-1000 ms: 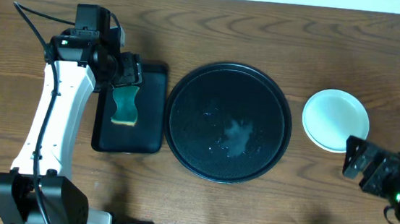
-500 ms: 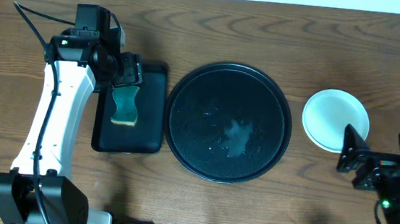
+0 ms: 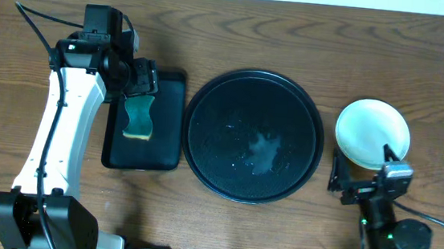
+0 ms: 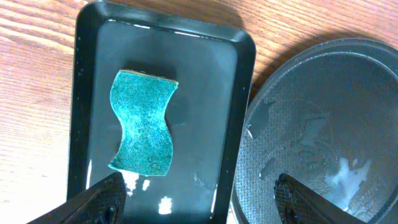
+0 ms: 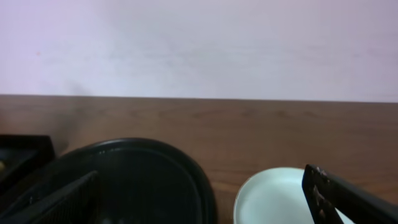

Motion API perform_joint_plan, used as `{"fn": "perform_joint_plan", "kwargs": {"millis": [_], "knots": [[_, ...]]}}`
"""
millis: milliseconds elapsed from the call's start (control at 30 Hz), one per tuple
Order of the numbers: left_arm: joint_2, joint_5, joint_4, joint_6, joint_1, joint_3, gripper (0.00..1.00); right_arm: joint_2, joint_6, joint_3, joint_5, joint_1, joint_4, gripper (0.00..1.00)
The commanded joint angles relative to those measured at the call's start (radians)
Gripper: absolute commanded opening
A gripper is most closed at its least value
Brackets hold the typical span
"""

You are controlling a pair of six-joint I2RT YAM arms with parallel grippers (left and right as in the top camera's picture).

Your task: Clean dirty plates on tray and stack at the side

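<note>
Overhead, you see left claw [image 3: 142, 85] apart over the sponge [image 3: 139, 119], right claw [image 3: 365, 180] apart just below the plates [image 3: 372, 131]

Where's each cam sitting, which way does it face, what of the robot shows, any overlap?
Overhead: fixed above the table, looking straight down; left arm and right arm show.
Left wrist: on the left arm, facing down at the sponge in the rectangular tray; left end effector fingers at bottom edge.
Right wrist: low, facing level across the table toward the wall; right end effector fingers in bottom corners.
Shared: round tray in all three; plate in overhead and right wrist.
</note>
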Motion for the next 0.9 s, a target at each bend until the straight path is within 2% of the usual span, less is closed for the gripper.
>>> {"fn": "perform_joint_plan", "kwargs": {"millis": [0,267,867], "knots": [[0.004,0.009,-0.003,0.01,-0.001,0.005,0.77,-0.069,-0.011,-0.107,0.004,0.027,0.064,0.99],[0.004,0.009,-0.003,0.01,-0.001,0.005,0.77,-0.146,-0.012,-0.143,0.016,0.031,-0.025,0.99],[0.004,0.009,-0.003,0.01,-0.001,0.005,0.77,-0.152,-0.011,-0.143,0.011,0.035,-0.021,0.99]]}}
